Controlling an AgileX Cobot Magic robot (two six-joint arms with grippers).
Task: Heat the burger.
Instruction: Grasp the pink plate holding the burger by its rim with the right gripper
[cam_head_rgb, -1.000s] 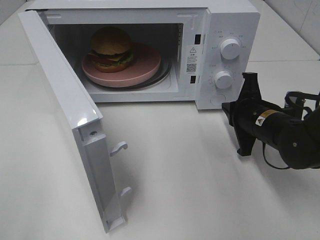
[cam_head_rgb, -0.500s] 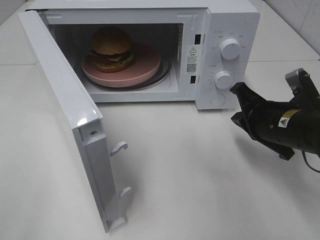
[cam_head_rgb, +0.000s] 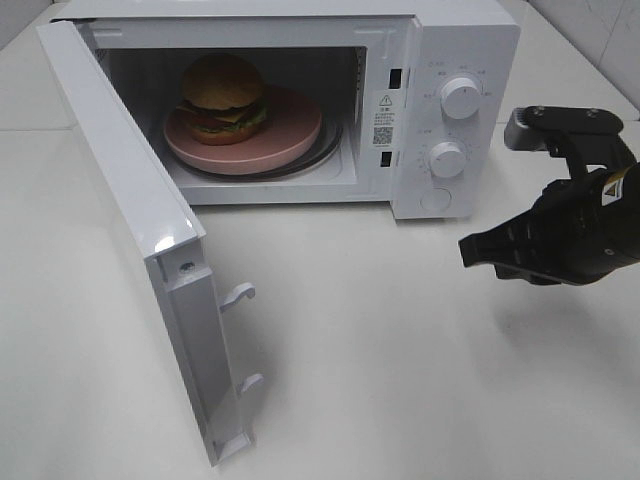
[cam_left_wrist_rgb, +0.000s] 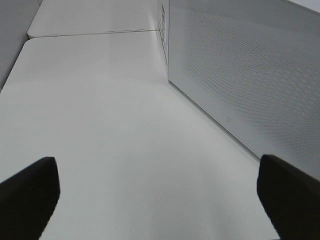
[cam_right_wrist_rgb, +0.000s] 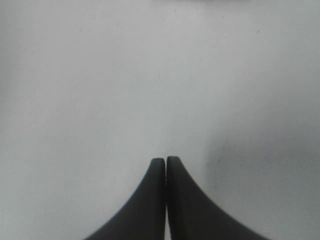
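Note:
The burger (cam_head_rgb: 223, 95) sits on a pink plate (cam_head_rgb: 290, 135) inside the white microwave (cam_head_rgb: 455, 45), whose door (cam_head_rgb: 130, 230) stands wide open to the left. My right gripper (cam_head_rgb: 468, 250) is shut and empty, held above the table in front of the microwave's control panel; in the right wrist view (cam_right_wrist_rgb: 165, 161) its two black fingers are pressed together over bare table. My left gripper (cam_left_wrist_rgb: 155, 172) is open and empty, with its fingertips (cam_left_wrist_rgb: 30, 185) wide apart beside the mesh outer face of the door (cam_left_wrist_rgb: 250, 80); it does not show in the exterior view.
Two round knobs (cam_head_rgb: 460, 97) (cam_head_rgb: 447, 158) sit on the microwave's right panel. Two latch hooks (cam_head_rgb: 238, 293) stick out from the open door's edge. The white table (cam_head_rgb: 380, 350) spreads in front of the microwave.
My right gripper has rotated and swung rightward and up, from pointing beside the lower knob to a tilted pose with its tip pointing left. The burger, plate and door have not moved.

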